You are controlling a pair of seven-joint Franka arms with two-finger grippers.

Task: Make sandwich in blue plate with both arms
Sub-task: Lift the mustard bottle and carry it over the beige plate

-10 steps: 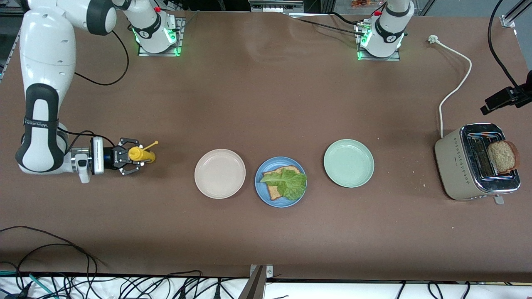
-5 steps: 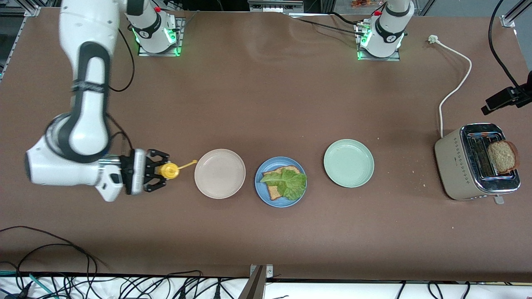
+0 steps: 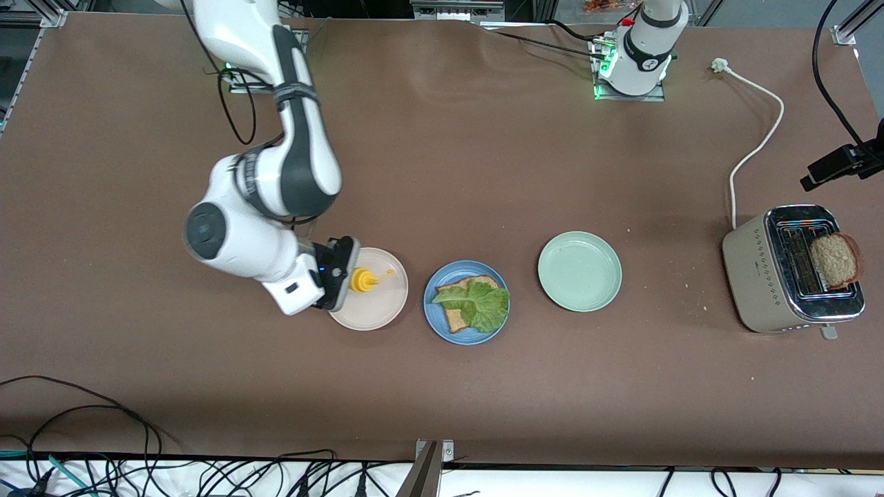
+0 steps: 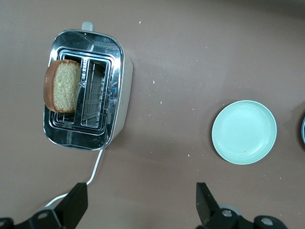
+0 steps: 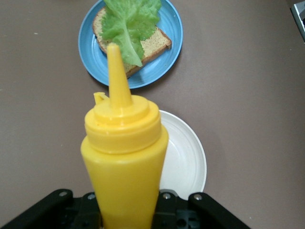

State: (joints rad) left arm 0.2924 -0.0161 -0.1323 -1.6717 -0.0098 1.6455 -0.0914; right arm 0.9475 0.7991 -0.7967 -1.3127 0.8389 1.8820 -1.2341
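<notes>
Mustard is the step in hand, judging by the yellow bottle [image 3: 360,279] carried by the right end effector [image 3: 344,279], just left of centre in the front view, over the beige plate [image 3: 384,310]. For the step to be done well, the nozzle would need to be brought over the lettuce [image 3: 476,302] on the blue plate [image 3: 435,317], tipped downward, and squeezed gently so that sauce lands on the leaf and not on the rim or the worktop [image 3: 442,172]. Since the nozzle already points toward the blue plate, only a short carry seems called for.

The right end effector is pressed together on the bottle's body, as shown in the right wrist view, where the bottle [image 5: 124,157] fills the middle of the frame. The left end effector [image 4: 138,205] is spread wide and holds nothing; it hangs over the worktop between the toaster [image 4: 88,90] and the green plate [image 4: 244,132], and its arm waits.

One bread slice [image 3: 459,314] lies in the blue plate, at the centre of the front view, with the lettuce on top. A second slice [image 3: 834,259] stands in the toaster at the right edge.
</notes>
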